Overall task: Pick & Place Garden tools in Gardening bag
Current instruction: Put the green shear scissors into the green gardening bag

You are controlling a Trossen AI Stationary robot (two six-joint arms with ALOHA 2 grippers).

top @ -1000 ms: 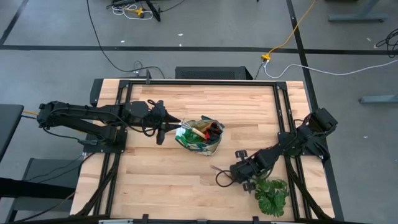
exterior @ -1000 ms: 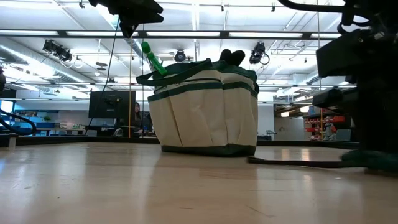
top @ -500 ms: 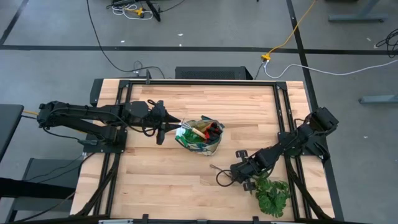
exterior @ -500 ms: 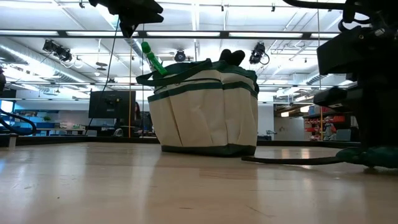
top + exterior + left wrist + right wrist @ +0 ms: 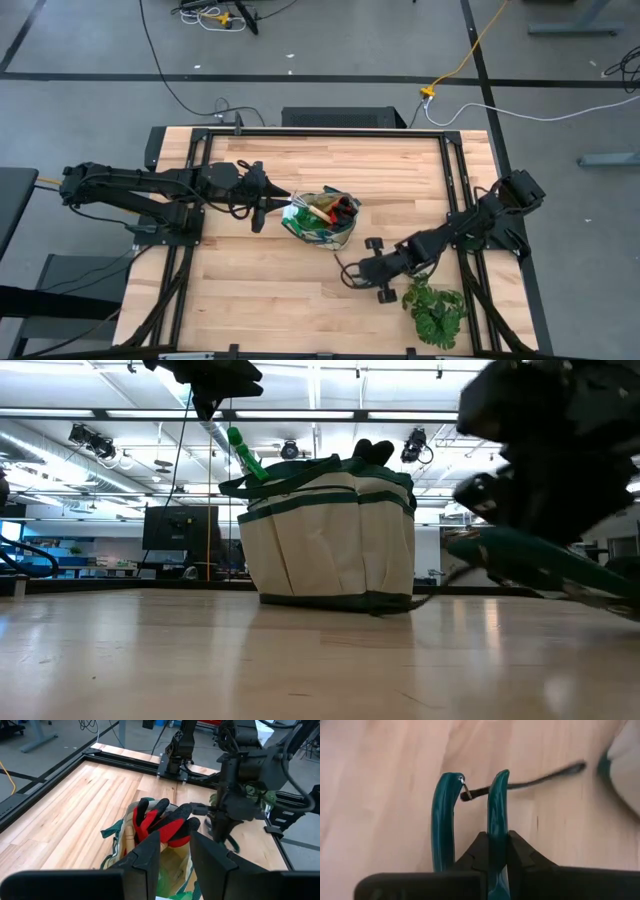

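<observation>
The right gripper (image 5: 496,851) has its fingers clamped on one teal handle of the pruning shears (image 5: 470,820), held low over the counter (image 5: 260,290) just right of the gardening bag (image 5: 320,222), with the leafy plant (image 5: 436,311) close by on its near side. The bag sits mid-counter with red gloves (image 5: 162,822) and a green spray bottle (image 5: 243,453) poking out. The left gripper (image 5: 281,195) hovers at the bag's left rim, fingers parted, gripping nothing as far as I can tell.
</observation>
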